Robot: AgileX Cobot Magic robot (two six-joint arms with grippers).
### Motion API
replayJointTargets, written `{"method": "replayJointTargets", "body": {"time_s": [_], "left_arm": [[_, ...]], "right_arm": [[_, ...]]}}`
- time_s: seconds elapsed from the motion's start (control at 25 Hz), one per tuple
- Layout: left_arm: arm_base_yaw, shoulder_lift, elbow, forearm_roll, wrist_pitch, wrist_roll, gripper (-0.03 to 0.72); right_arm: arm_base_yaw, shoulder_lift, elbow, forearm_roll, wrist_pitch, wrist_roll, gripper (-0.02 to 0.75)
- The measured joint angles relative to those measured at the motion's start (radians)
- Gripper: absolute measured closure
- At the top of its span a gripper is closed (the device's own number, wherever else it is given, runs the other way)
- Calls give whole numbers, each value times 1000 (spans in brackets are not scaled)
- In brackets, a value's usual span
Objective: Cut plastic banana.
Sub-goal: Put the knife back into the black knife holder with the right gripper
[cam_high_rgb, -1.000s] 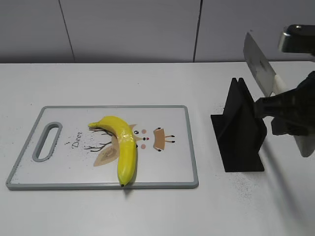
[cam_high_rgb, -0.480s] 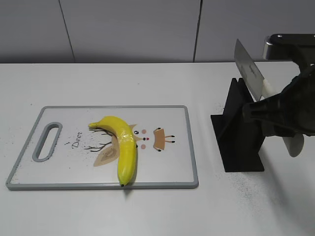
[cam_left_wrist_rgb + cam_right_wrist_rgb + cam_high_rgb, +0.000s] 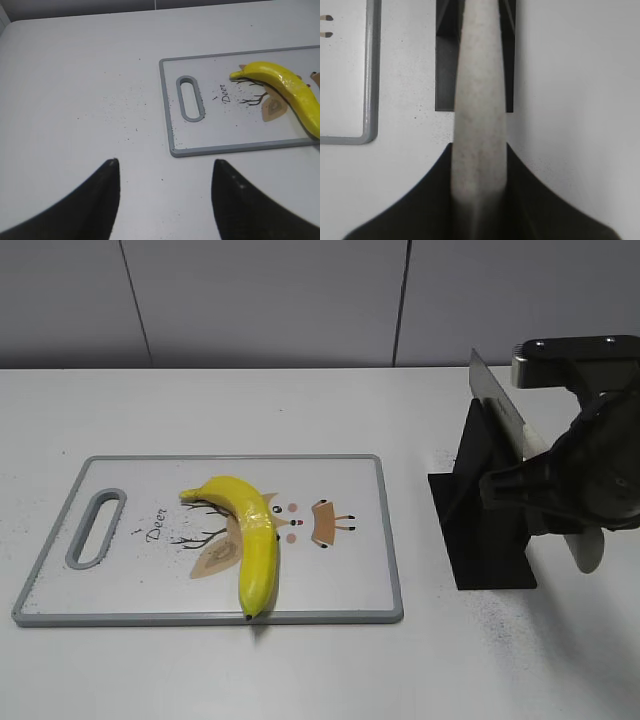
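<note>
The plastic banana, glossy yellow and curved, lies on the white cutting board, its dark tip at the front edge. It also shows at the right of the left wrist view. My right gripper is shut on a knife; the steel blade points up and back-left over the black knife stand. In the right wrist view the speckled knife handle sits clamped in my right gripper. My left gripper is open and empty above bare table left of the board.
The knife stand stands on the table right of the board, and shows under the handle in the right wrist view. The board has a grey rim and a handle slot at its left end. A grey wall runs behind the table.
My right gripper has moved left and down with the knife, bringing the blade closer over the black stand. The banana and board have not moved.
</note>
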Motion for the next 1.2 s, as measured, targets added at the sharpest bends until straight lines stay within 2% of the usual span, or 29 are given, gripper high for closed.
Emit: {"method": "replayJointTargets", "body": {"time_s": [0.72, 0.8, 0.96, 1.04, 1.2], "left_arm": [[0, 0, 0, 0, 0, 0, 163], [0, 0, 0, 0, 0, 0, 163], [0, 0, 0, 1, 0, 0, 166], [0, 0, 0, 1, 0, 0, 168], [0, 0, 0, 1, 0, 0, 169]], "right_arm": [[0, 62, 0, -19, -4, 0, 566], [0, 62, 0, -21, -11, 0, 503], [0, 62, 0, -22, -18, 0, 253], [0, 62, -4, -22, -18, -1, 175], [0, 58, -65, -29, 13, -23, 127]]}}
